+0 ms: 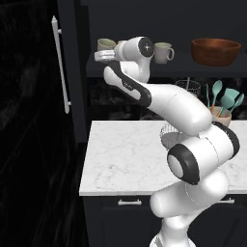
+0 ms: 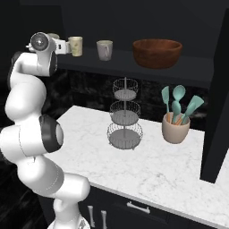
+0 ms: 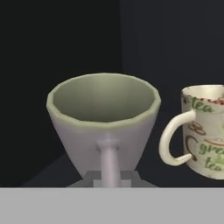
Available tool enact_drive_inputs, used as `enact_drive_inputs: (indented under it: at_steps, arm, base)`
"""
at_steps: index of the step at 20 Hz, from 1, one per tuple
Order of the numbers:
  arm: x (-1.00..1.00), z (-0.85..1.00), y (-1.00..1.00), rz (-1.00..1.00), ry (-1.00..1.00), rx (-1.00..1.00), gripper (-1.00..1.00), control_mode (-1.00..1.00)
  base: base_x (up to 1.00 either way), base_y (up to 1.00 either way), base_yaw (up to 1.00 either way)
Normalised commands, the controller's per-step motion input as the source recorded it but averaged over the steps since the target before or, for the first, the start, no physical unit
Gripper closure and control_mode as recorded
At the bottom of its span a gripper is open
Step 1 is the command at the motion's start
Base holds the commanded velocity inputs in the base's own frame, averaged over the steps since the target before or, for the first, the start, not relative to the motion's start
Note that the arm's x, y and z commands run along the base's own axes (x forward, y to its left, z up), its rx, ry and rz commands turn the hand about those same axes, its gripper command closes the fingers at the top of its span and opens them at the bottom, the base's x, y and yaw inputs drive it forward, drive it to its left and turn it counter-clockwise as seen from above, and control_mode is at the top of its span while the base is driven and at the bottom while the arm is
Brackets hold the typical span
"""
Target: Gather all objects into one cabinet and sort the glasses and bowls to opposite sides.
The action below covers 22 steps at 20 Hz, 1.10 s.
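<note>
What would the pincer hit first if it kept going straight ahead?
The pale grey mug, whose handle sits between the shut pincer. Behind it is probably the cabinet's dark back wall; depth is unclear.

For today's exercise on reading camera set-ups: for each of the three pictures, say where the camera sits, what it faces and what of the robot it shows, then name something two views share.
Left base view: behind the arm's left, facing the black cabinet shelf; white arm rises lower right.
Right base view: behind its right, same shelf; arm at left.
Hand view: on the hand, shut on the plain grey-beige mug's handle.
Shared: wide reddish-brown wooden bowl.
</note>
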Motion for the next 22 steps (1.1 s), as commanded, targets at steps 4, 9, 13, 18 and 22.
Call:
enact_drive_inputs:
  at_steps: [4,9,13,18,22]
  arm:
    - [0.19,0.00,0.00,0.00,0.00,0.00,1.00,-1.00]
    - [0.19,-0.01,0.01,0.00,0.00,0.00,1.00,-1.00]
    - [0.20,-0.06,0.01,0.00,0.00,0.00,1.00,-1.00]
    - [0.25,-0.16,0.00,0.00,0.02,0.00,1.00,-1.00]
    - [0.29,-0.18,0.00,0.00,0.04,0.00,1.00,-1.00]
  base:
    - [0.00,0.00,0.00]
    - [0.00,0.00,0.00]
    - [0.00,0.00,0.00]
    - [0.00,0.00,0.00]
    - [0.00,0.00,0.00]
